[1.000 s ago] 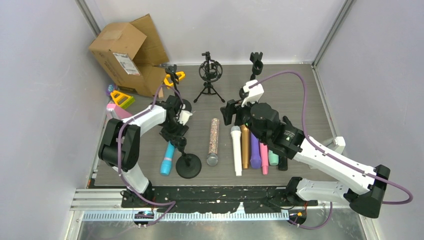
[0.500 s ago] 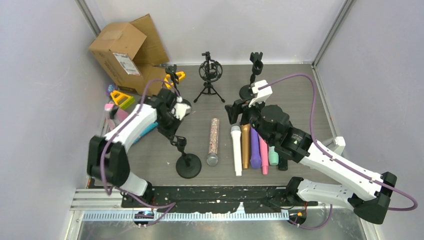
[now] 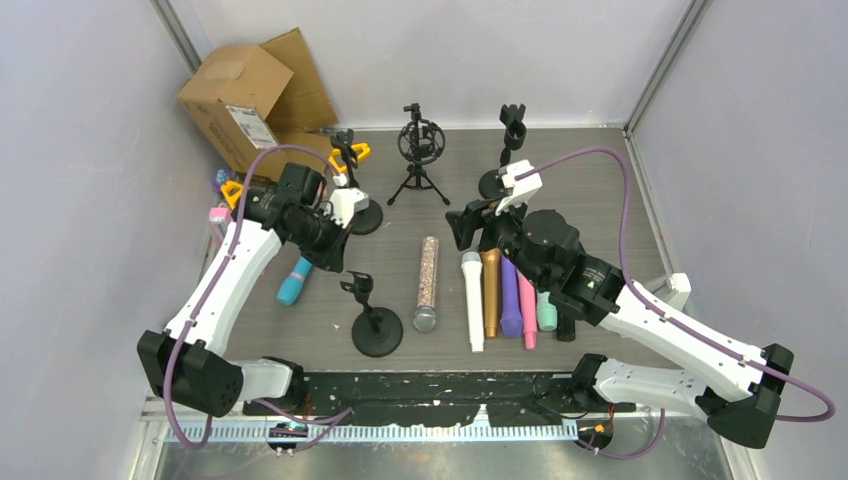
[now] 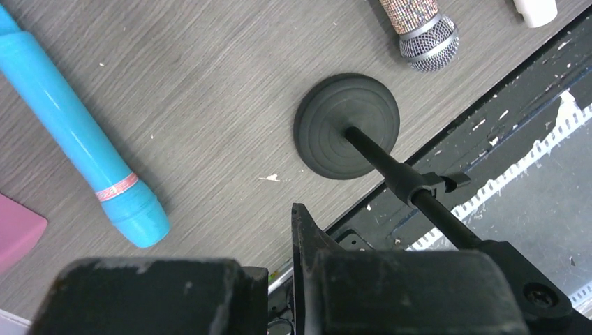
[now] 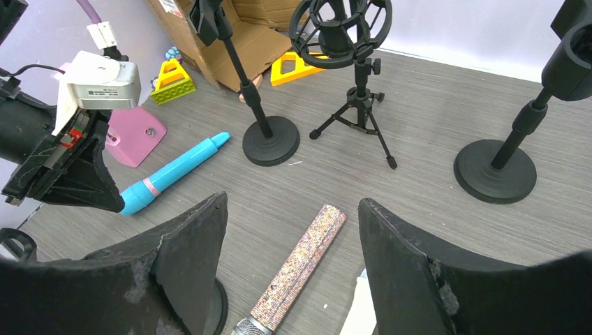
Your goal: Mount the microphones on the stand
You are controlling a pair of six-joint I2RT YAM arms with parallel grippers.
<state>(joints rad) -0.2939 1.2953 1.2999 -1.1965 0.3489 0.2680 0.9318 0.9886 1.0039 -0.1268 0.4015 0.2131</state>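
Right now the pick turns on the cyan microphone [image 3: 293, 285], which lies flat on the table, well outside the row of other microphones. From overhead its long axis runs from 1 o'clock to 7 o'clock, with the thick end at 7. The slim end disappears under the left gripper [image 3: 325, 240], so that arm is clearly the nearer one. In the left wrist view the microphone sits off at 10 o'clock and is not between the fingers. I see only dark finger blocks along the bottom edge there, and those jaws are nearly shut.

The near stand [image 3: 377, 328] is at about 4 o'clock from the microphone, with its clip empty.

The right gripper [image 5: 293, 265] hangs with its jaws wide and nothing in them. It is over the far ends of the white microphone [image 3: 472, 300] and its neighbours, which lie along 12 to 6. The glitter microphone [image 3: 427, 282] lies on the same axis, between the near stand and that row.

I judge that the left arm needs to shift toward 7 o'clock and turn its jaws square across the cyan body.
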